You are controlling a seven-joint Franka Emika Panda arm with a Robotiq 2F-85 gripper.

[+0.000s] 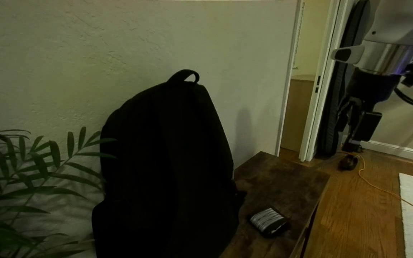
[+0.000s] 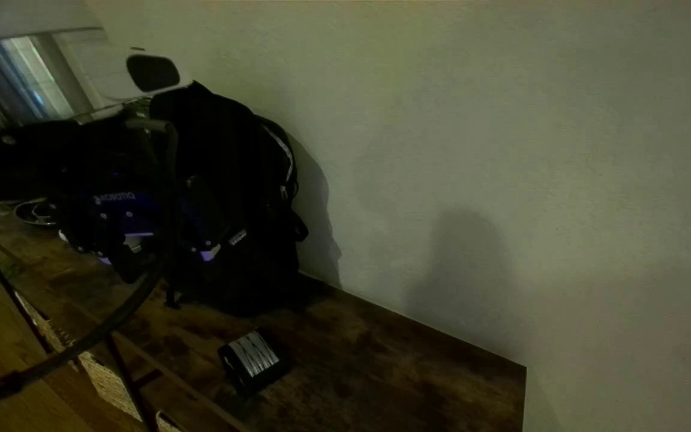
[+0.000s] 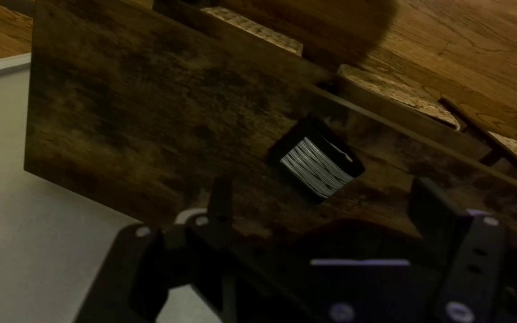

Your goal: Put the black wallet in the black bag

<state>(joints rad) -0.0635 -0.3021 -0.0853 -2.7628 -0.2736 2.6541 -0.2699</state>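
Observation:
The black wallet (image 1: 269,221) has a silver-grey striped band and lies flat on the brown wooden bench top. It shows in both exterior views (image 2: 252,362) and in the wrist view (image 3: 316,163). The black bag (image 1: 167,172) is a large backpack standing upright on the bench against the wall; it also shows in an exterior view (image 2: 231,180), partly behind the arm. Its opening cannot be made out. My gripper (image 3: 325,197) is open and empty, fingers wide apart, above the bench. The wallet lies beyond the fingertips, not between them. The gripper also shows in an exterior view (image 1: 355,138).
A leafy plant (image 1: 38,179) stands beside the bag. The wall (image 2: 501,150) runs along the back of the bench (image 2: 381,366). Woven baskets (image 3: 393,87) sit under the bench's front edge. A black cable (image 2: 123,312) hangs from the arm. An orange cord (image 1: 382,190) lies on the floor.

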